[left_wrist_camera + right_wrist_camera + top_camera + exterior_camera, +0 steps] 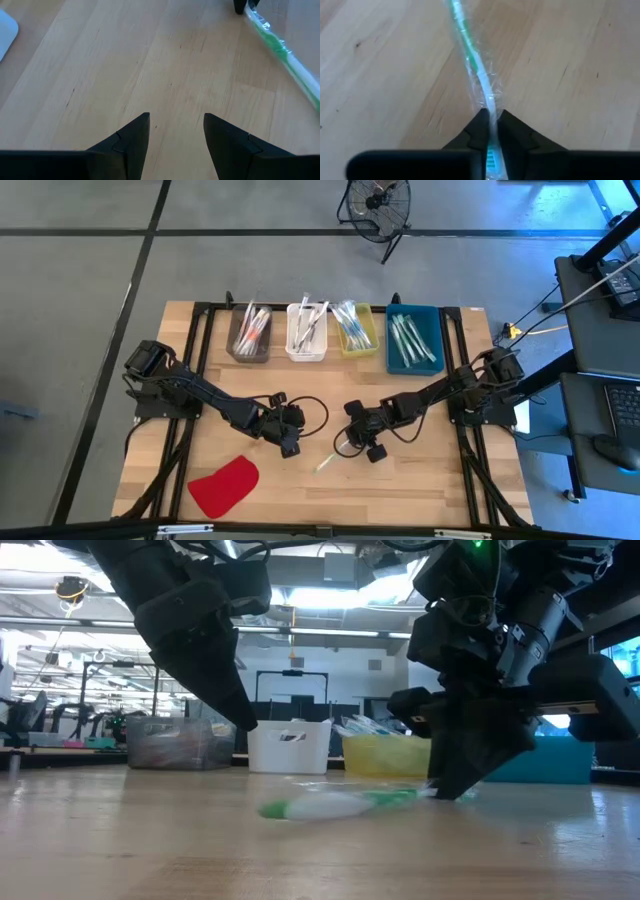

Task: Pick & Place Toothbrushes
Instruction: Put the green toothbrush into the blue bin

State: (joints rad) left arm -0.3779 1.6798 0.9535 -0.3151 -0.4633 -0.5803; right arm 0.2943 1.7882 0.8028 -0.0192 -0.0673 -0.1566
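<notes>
- The right claw (pixel 491 120) is down at the wooden surface (pixel 420 480), its 2 fingers pinching one end of a green-and-white toothbrush (pixel 475 60) in a clear wrapper.
- The toothbrush lies flat on the surface, stretching away from the right claw's fingertips toward the front edge; in the low view its far end (pixel 300 808) rests on the wood.
- The left claw (pixel 175 132) hovers just beside it, fingers spread, with nothing between them.
- 4 bins sit along the back: a grey bin (pixel 250 345), white bin (pixel 306 350), yellow bin (pixel 357 340) and blue bin (pixel 414 350), each holding more toothbrushes.
- A red cloth (pixel 224 486) lies near the front left.
</notes>
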